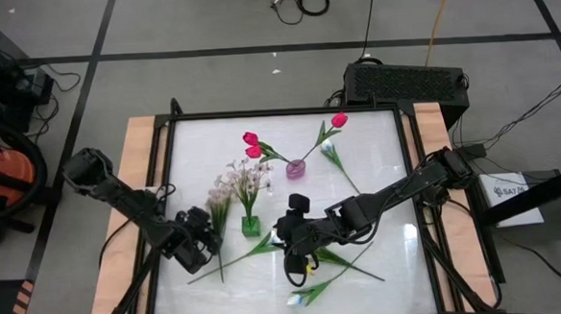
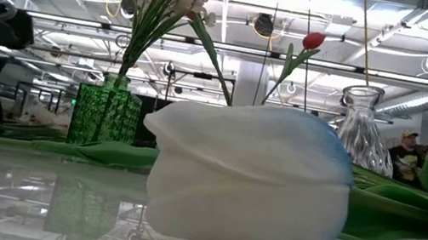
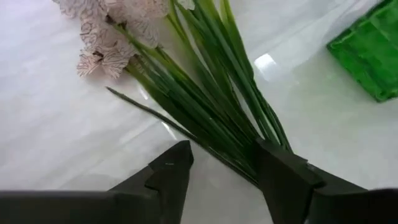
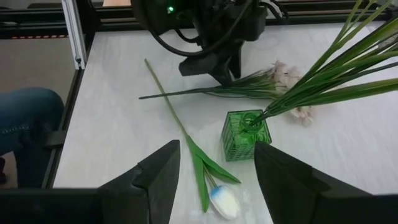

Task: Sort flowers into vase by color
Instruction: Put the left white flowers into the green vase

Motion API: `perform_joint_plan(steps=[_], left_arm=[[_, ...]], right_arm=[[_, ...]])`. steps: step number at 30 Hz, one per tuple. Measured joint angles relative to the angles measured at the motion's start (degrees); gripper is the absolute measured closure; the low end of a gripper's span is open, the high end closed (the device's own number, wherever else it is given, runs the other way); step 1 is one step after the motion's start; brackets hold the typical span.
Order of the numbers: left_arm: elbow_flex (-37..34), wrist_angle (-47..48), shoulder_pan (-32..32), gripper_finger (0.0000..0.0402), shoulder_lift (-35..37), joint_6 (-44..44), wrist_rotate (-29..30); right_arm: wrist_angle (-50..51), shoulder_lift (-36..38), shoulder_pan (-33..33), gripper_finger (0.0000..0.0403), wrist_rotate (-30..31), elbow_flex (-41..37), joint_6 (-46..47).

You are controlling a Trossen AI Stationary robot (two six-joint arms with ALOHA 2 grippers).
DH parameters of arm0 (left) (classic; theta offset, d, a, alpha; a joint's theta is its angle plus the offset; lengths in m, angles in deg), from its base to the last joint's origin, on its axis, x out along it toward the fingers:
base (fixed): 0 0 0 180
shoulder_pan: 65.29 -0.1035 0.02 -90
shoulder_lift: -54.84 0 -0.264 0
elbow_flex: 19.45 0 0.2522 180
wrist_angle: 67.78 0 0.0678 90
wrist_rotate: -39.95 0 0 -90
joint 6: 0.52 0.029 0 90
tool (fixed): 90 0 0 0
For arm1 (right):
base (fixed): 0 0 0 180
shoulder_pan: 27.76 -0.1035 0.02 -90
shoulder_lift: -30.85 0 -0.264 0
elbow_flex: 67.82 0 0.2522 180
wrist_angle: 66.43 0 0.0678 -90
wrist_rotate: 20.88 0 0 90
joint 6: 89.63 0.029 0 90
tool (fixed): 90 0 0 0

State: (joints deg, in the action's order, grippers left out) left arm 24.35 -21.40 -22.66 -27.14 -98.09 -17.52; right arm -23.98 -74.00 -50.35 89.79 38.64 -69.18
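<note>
Cream-blossomed spray (image 1: 218, 194) on bundled thin green stems is lying flat on the white table (image 1: 373, 268), just left of the green glass vase (image 1: 250, 225) already holding a matching cream spray. The left gripper (image 3: 222, 167) is hanging low over those loose stems with its fingers apart, stems partly between them. To grasp well, it should be centring on the tight part of the bundle, then closing gently so no stem slips out. Further right, a small pink glass vase (image 1: 295, 168) is holding pink-red tulips. The right gripper (image 4: 216, 167) is hovering partly open above a white tulip (image 4: 222, 200) lying flat near the table's front edge.
</note>
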Motion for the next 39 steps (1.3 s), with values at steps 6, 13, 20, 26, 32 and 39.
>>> perform_joint_plan(steps=[6,13,20,26,32,39], left_arm=[[-0.1,-1.0,-2.2,0.0305,0.0,4.3,-0.2],[-0.2,-0.3,-3.0,0.0394,0.4,9.5,1.1],[-0.3,4.9,-2.8,0.0398,6.2,9.9,1.1],[-0.3,8.6,-2.8,0.0399,11.7,11.4,1.2],[-0.9,8.7,-2.7,0.0397,11.8,15.9,-1.0],[-1.3,8.9,-2.7,0.0311,11.0,15.6,-0.8]], right_arm=[[-0.2,0.0,0.0,0.0204,0.0,0.0,0.0],[-0.1,0.0,0.0,0.0204,0.0,0.0,0.0],[0.2,0.0,0.0,0.0204,0.0,0.0,-0.1],[0.3,0.0,0.0,0.0204,0.0,0.0,-0.1],[0.5,0.0,0.0,0.0204,0.0,0.0,-0.1],[0.7,0.0,0.0,0.0204,0.0,0.0,0.0]])
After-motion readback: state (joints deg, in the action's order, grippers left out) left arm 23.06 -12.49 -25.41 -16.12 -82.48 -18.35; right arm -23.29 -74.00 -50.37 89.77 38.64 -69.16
